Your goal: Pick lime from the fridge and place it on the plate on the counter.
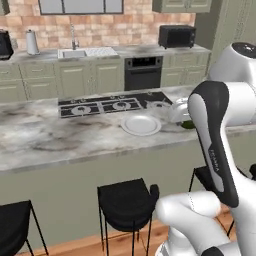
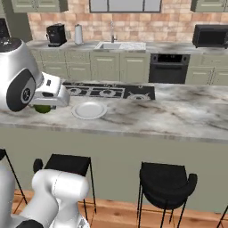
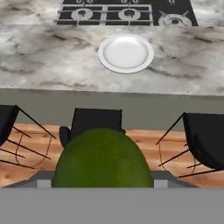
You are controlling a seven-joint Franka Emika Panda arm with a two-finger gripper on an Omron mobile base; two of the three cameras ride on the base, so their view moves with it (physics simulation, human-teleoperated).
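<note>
**While the lime rides short of the plate, an early release is the danger**

Because the end effector (image 3: 103,183) is closed around the lime (image 3: 103,159), the fruit goes wherever the hand goes, and in the hand view the hand hangs out past the tabletop (image 3: 43,65) edge on the stool side of the plate (image 3: 126,53), over a black stool (image 3: 94,122) and wood floor. Letting go here would likely send the lime to the floor. Even over the plate, a high release could let the round fruit bounce off the shallow rim and roll toward the cooktop (image 3: 124,13) beyond the plate. A low approach risks clipping the tabletop edge.
</note>
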